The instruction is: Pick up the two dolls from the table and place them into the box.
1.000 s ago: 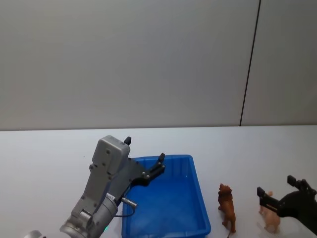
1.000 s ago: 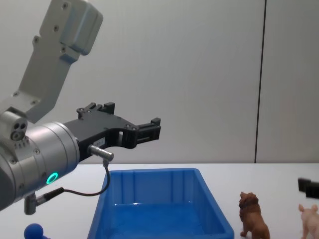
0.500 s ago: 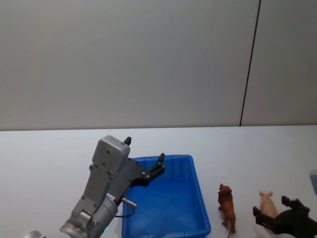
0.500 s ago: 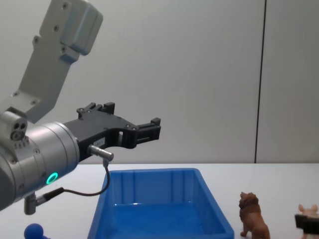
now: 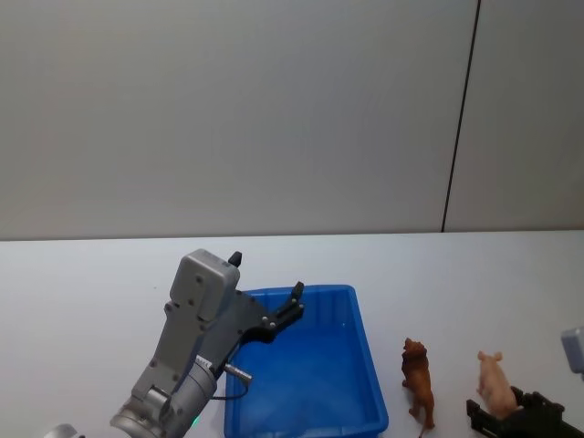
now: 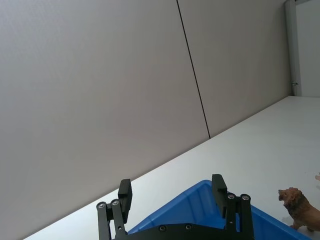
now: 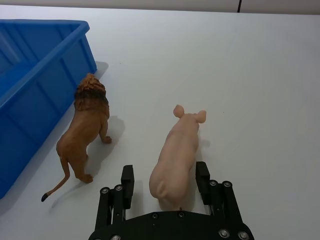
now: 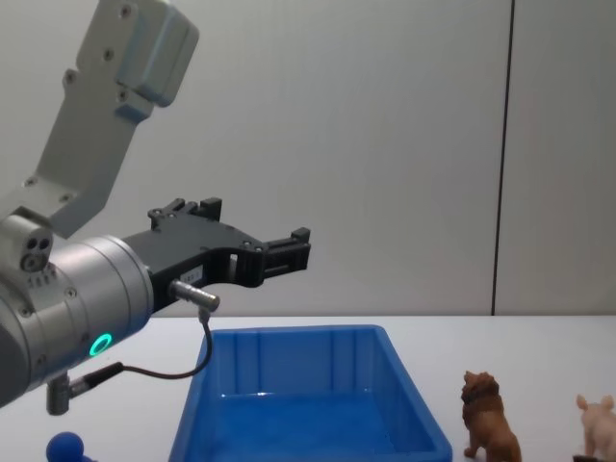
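In the last second the right pincer (image 7: 165, 172) sinks from above the pig (image 7: 180, 145) and draws back toward the near edge of the counter (image 7: 260, 65). It now sits low, just behind the animal. Its fingers (image 7: 127, 181) are spread apart, one on each side of the pig's hindquarters with a gap on both sides, so it grips nothing yet.

The pig itself has not shifted. It stands upright near the near edge, toward the right end of the counter. The lion (image 7: 87, 127) stands just beside it, between the pig and the box (image 7: 47, 75), and is likewise unmoved.

The left pincer (image 6: 171, 190) has not budged either. It hangs with its fingers parted, holding nothing, in the air above the left part of the box.

For the task, this looks like the end of the approach to the first doll. The pincer is lined up along the pig's body, and closing on it appears to be the next step. Both dolls are on the counter and the box holds neither, so the task is at an early stage. The smooth, rounded rump may slip if the squeeze lands too far back.
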Robot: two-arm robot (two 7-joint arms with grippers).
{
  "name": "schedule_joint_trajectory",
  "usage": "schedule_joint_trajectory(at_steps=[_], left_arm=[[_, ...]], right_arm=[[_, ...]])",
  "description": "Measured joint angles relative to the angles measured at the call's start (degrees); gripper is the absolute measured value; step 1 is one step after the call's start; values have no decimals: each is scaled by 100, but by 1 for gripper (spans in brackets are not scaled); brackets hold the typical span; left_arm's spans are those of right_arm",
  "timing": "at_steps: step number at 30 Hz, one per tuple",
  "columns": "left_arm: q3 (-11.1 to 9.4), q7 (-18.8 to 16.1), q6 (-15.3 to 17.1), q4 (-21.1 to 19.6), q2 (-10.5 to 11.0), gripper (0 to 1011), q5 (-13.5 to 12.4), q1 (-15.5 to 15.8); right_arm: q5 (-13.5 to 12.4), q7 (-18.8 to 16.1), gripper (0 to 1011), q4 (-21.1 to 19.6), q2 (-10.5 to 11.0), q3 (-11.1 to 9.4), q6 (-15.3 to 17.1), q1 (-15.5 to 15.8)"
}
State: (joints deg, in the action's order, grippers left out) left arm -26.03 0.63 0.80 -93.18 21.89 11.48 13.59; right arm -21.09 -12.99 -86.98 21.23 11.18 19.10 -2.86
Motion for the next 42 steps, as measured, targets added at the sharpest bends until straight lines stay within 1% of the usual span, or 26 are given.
schedule_joint_trajectory(at_steps=[1, 2, 5, 6, 7, 8, 9, 10, 11, 13, 15, 23, 29, 35, 42], left_arm=[[0, 0, 0, 0, 0, 1003, 0, 0], [0, 0, 0, 0, 0, 1003, 0, 0], [0, 0, 0, 0, 0, 1003, 0, 0], [0, 0, 0, 0, 0, 1003, 0, 0], [0, 0, 0, 0, 0, 1003, 0, 0], [0, 0, 0, 0, 0, 1003, 0, 0], [0, 0, 0, 0, 0, 1003, 0, 0], [0, 0, 0, 0, 0, 1003, 0, 0], [0, 0, 0, 0, 0, 1003, 0, 0], [0, 0, 0, 0, 0, 1003, 0, 0], [0, 0, 0, 0, 0, 1003, 0, 0], [0, 0, 0, 0, 0, 1003, 0, 0], [0, 0, 0, 0, 0, 1003, 0, 0], [0, 0, 0, 0, 0, 1003, 0, 0], [0, 0, 0, 0, 0, 1003, 0, 0]], right_arm=[[-4, 6, 781, 6, -3, 2, 3, 2], [-9, 17, 728, 10, -7, 3, 5, 3], [-11, 52, 675, 26, -18, 12, 2, 14], [-8, 62, 627, 27, -20, 15, -4, 16], [7, 80, 569, 28, -24, 21, -25, 22], [22, 92, 549, 28, -26, 23, -43, 25], [51, 114, 508, 28, -28, 27, -76, 32], [68, 125, 508, 27, -28, 30, -94, 36], [86, 136, 446, 25, -28, 31, -114, 38], [131, 157, 393, 13, -29, 35, -163, 43], [198, 192, 366, -18, -29, 43, -237, 49], [541, 249, 361, -184, -36, 73, -546, 21], [758, 139, 361, -303, -65, 113, -704, -60], [937, -122, 361, -408, -136, 184, -778, -202], [1054, -511, 361, -429, -279, 292, -731, -416]])
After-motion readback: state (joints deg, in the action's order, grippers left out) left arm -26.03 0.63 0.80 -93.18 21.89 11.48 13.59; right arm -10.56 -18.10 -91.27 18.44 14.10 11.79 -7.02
